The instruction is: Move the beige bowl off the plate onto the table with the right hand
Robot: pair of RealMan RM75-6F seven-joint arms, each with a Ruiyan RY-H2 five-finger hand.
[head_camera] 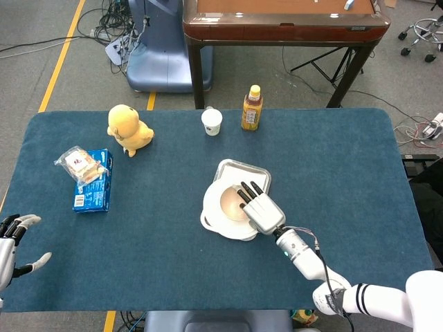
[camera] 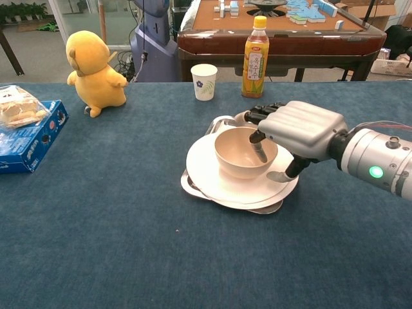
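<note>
I have the right hand (camera: 297, 129) over the right side of the bowl (camera: 241, 153), fingers (camera: 259, 144) dipping inside the rim and thumb low outside it; I cannot tell whether they have clamped the wall. The bowl sits on the white plate (camera: 212, 180), which rests on a metal tray (head_camera: 243, 170) mid-table. My left hand (head_camera: 12, 242) hangs at the near left edge, fingers apart, holding nothing. Far side: a paper cup (camera: 204, 81) and a tea bottle (camera: 255, 58).
</note>
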